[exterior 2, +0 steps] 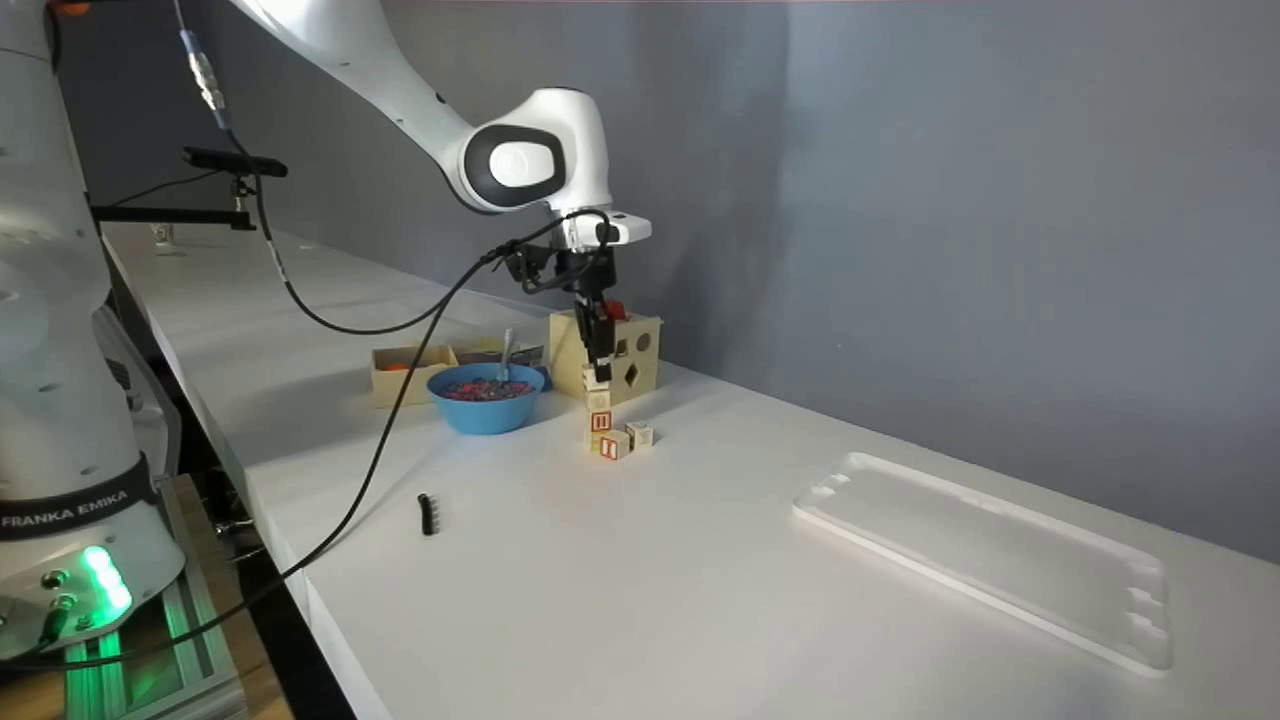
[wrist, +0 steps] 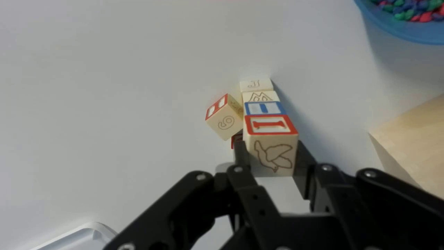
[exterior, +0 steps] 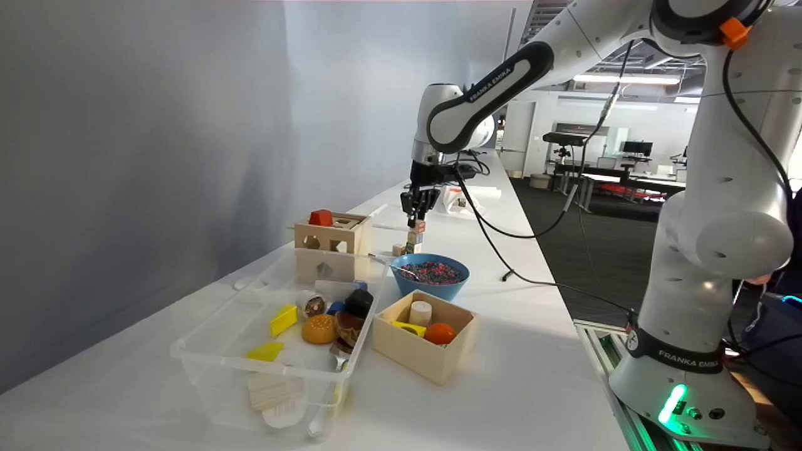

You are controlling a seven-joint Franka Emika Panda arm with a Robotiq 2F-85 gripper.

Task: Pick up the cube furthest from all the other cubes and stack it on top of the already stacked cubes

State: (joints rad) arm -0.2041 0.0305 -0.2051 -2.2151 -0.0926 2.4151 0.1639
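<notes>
A stack of several wooden letter cubes [exterior 2: 600,421] stands upright on the white table. It also shows in the wrist view [wrist: 261,96]. My gripper [wrist: 272,151] points down over the stack, with its fingers on both sides of the top cube [wrist: 274,156], which has a bird on its upper face and a red frame on its side. The fingers look shut on it. This cube appears to rest on the stack. A loose cube [wrist: 226,121] lies beside the stack's foot. Another loose cube [wrist: 236,137] is mostly hidden behind it and the finger.
A blue bowl [exterior: 432,291] of coloured bits and a wooden shape-sorter box [exterior: 360,241] stand close to the stack. A clear bin [exterior: 207,357] and a small wooden box [exterior: 407,351] hold toys. A white lid [exterior 2: 980,560] and a black clip [exterior 2: 428,514] lie on the table.
</notes>
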